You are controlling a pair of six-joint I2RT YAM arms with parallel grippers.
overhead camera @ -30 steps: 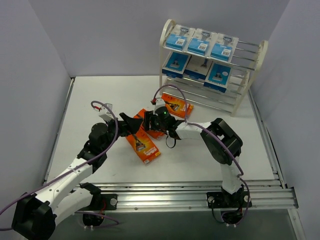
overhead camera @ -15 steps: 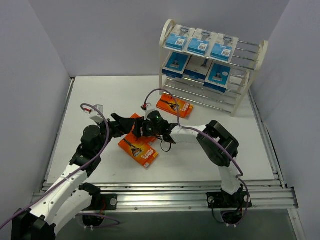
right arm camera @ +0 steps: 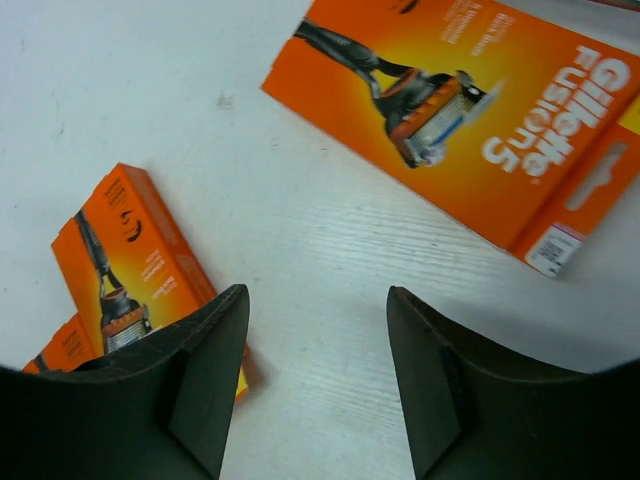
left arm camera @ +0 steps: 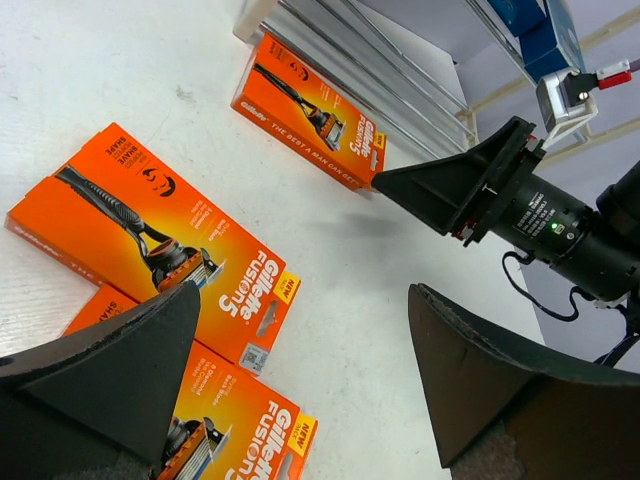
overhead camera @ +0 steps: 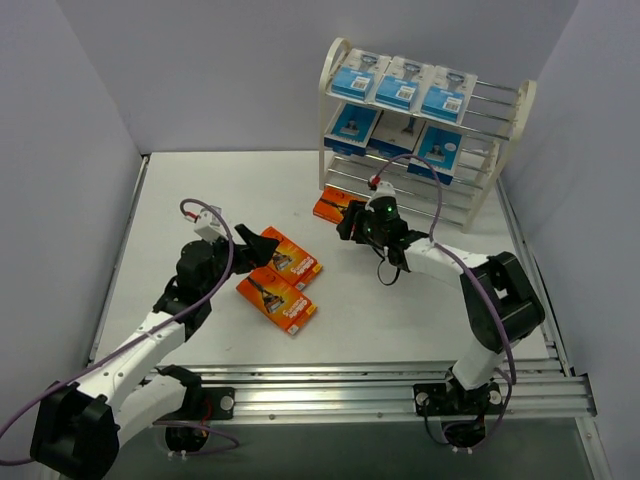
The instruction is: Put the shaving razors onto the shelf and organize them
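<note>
Lying on white table: three orange boxes | walls seemingly grey | left fingers wide, right fingers narrower, both empty

You are working on a white, matte table boxed in by plain pale lilac-grey walls at the back, left and right, with ribbed aluminium rails across its near edge, under soft, even light casting only faint shadows.
</note>
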